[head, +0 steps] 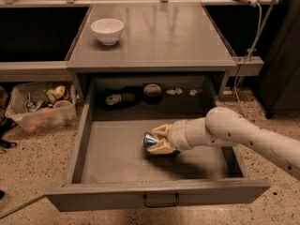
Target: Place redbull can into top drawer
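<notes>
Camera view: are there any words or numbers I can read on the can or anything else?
None can be read.
The redbull can, at the opening gripper inside the top drawer, shows mostly a silver end; its print cannot be made out.
The white bowl is plain.

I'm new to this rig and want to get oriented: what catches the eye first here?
The tool reaches from the right into the open drawer, opening around a can turned sideways low over its middle. A white bowl sits at the back left of the table above.
</notes>
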Motion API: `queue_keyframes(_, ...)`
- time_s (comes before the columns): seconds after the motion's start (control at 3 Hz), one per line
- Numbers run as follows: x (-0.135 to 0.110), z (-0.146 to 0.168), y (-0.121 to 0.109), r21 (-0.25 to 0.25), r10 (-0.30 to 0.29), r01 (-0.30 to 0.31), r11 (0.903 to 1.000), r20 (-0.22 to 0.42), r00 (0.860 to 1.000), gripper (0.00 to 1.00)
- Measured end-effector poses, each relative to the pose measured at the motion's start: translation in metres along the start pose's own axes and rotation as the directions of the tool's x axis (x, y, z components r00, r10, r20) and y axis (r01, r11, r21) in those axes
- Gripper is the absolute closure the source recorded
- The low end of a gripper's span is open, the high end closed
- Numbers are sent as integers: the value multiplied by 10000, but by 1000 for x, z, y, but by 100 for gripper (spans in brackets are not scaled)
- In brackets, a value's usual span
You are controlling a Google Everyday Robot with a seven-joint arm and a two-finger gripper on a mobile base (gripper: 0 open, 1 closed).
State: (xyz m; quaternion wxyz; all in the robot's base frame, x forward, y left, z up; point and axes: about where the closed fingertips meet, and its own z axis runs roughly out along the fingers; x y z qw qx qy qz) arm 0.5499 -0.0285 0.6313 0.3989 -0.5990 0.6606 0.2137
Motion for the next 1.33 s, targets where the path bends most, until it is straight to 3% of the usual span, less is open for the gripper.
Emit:
queue_keyframes(0.67, 0, 0, 0, -2, 0, 0, 10000, 1, 10000, 12)
queue_keyframes(1.0, 0, 0, 0, -2, 0, 0, 10000, 1, 10000, 0)
queue_keyframes(1.33, 0, 0, 0, -2, 0, 0, 10000, 1, 10000, 0)
